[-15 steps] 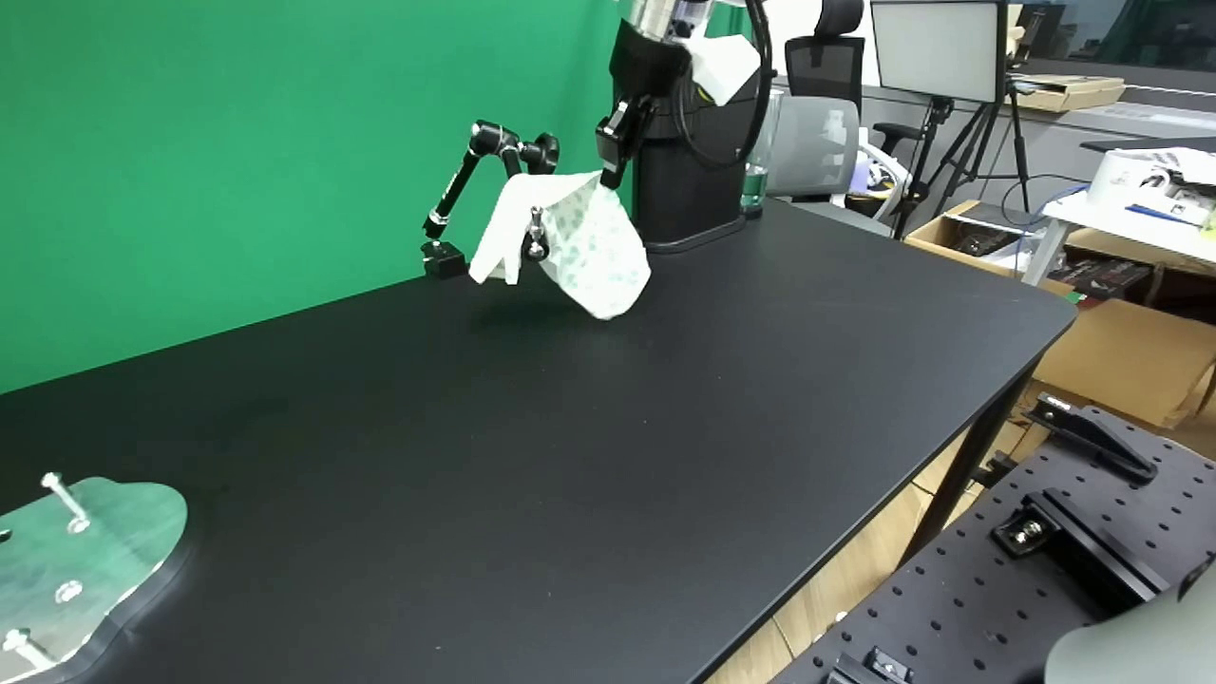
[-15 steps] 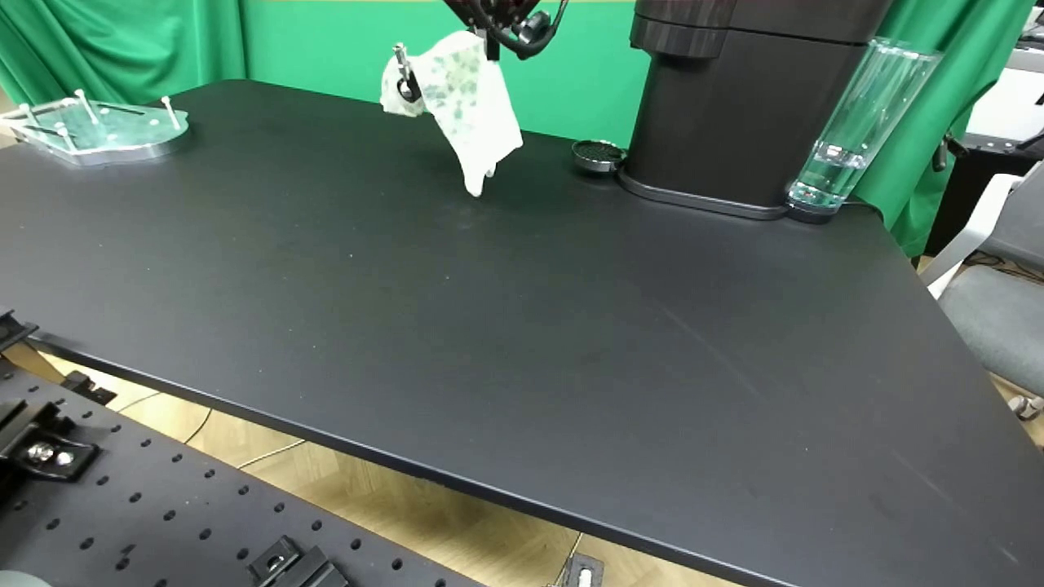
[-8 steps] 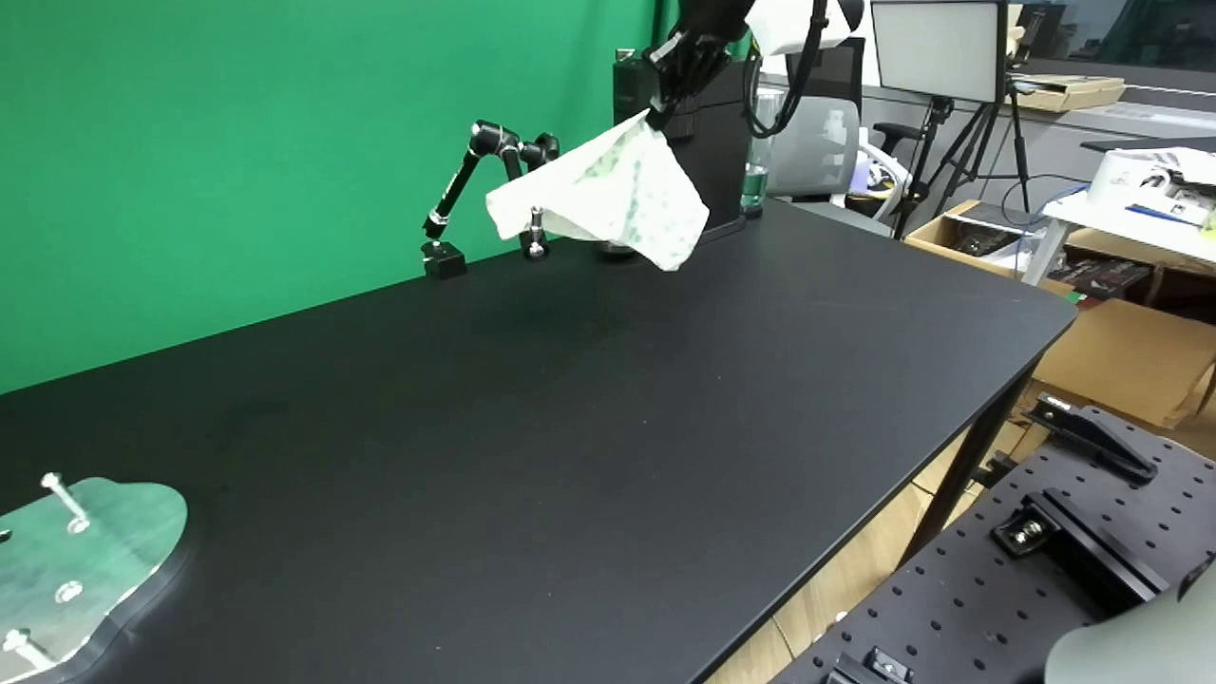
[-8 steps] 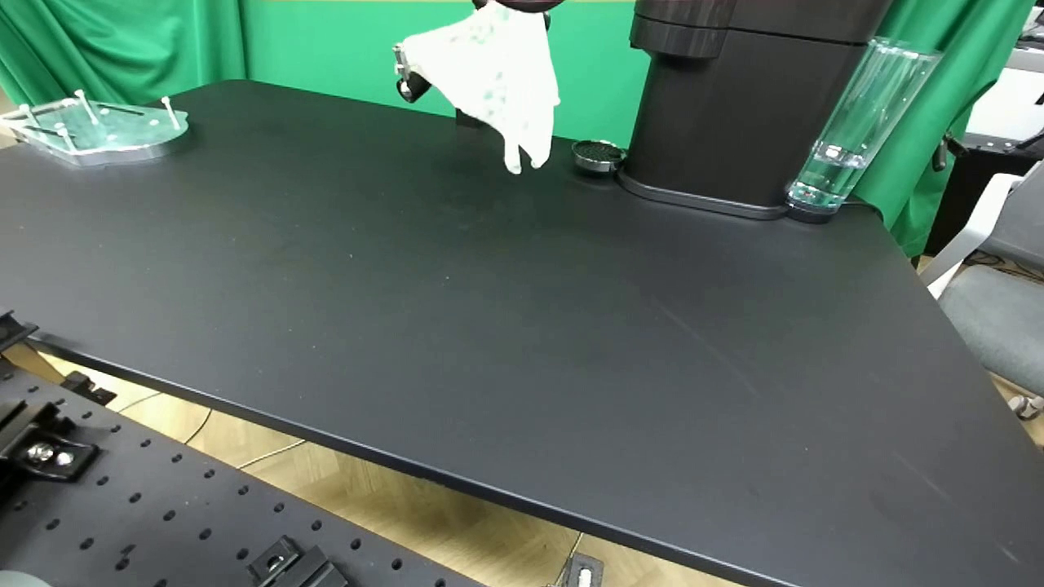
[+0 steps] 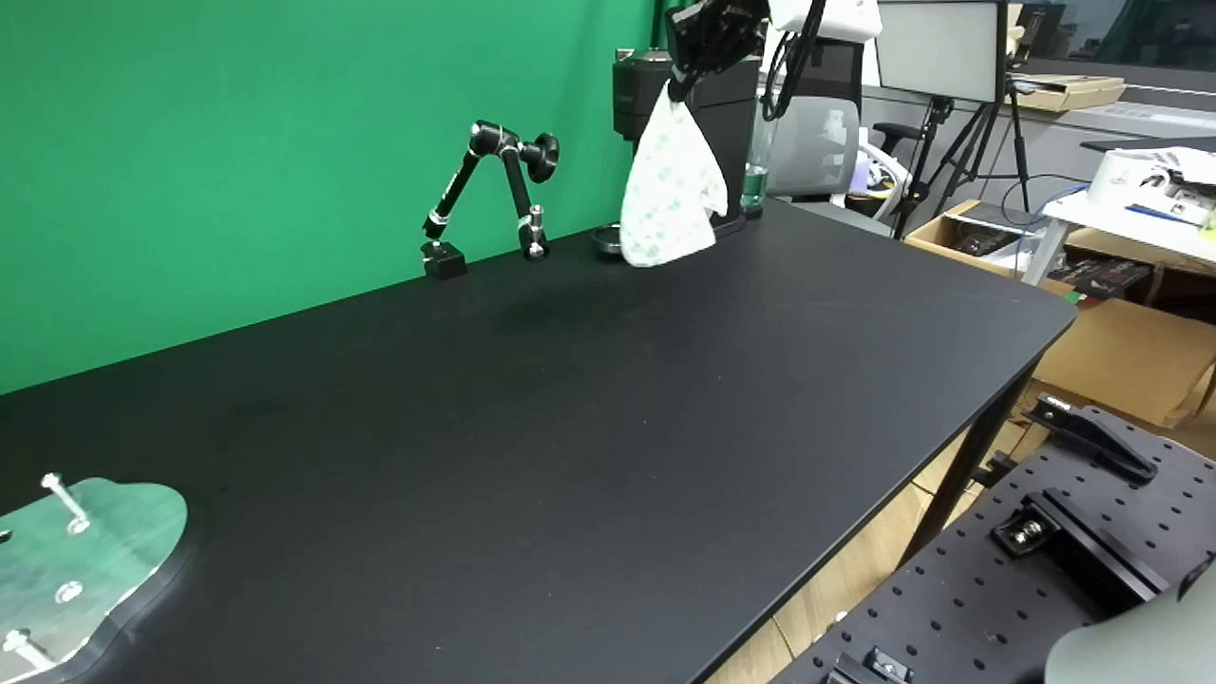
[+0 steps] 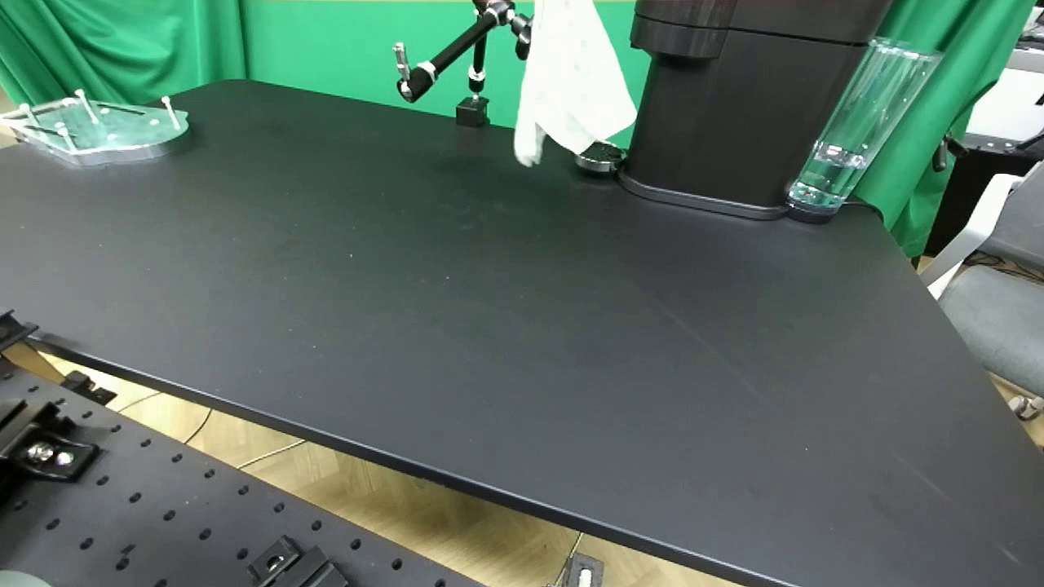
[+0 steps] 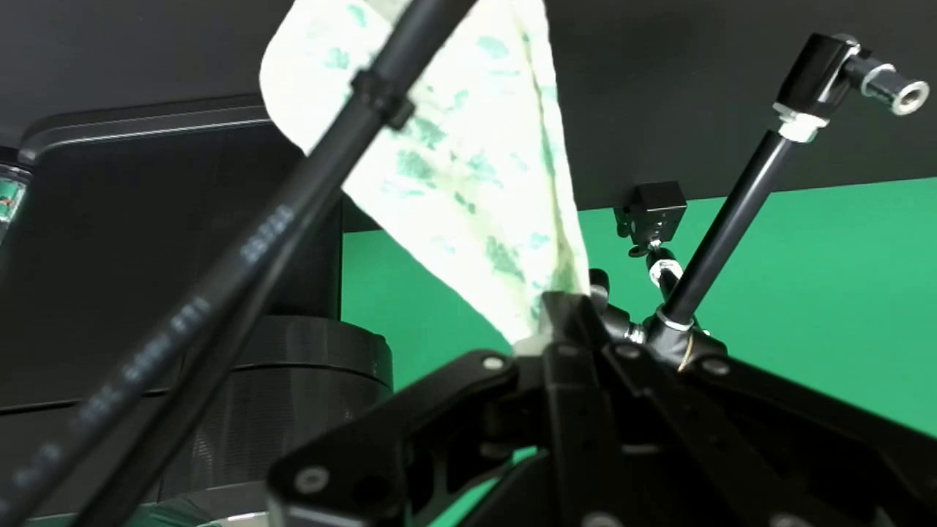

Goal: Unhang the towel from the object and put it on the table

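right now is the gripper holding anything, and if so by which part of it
Yes, the towel: the gripper pinches it by its narrow top end, and the rest hangs below.

I read the towel (image 7: 476, 165) as thin matt cloth, soft-looking. Table (image 6: 522, 326) is smooth matt black with faint scuffs. Stand (image 7: 730, 227) is black-finished with shiny metal collars (image 7: 801, 126). Gripper (image 7: 562, 320) is black, low sheen, bright metal screws (image 7: 312, 480). Machine (image 6: 742, 106) looks like smooth plastic. Clear container (image 6: 861, 126) is glossy, glass or plastic I can't tell. Plate (image 5: 119, 551) is glossy, translucent. Curtain (image 6: 122, 41) is creased cloth, floor (image 6: 408, 507) looks wood, box (image 5: 1130, 361) is cardboard.
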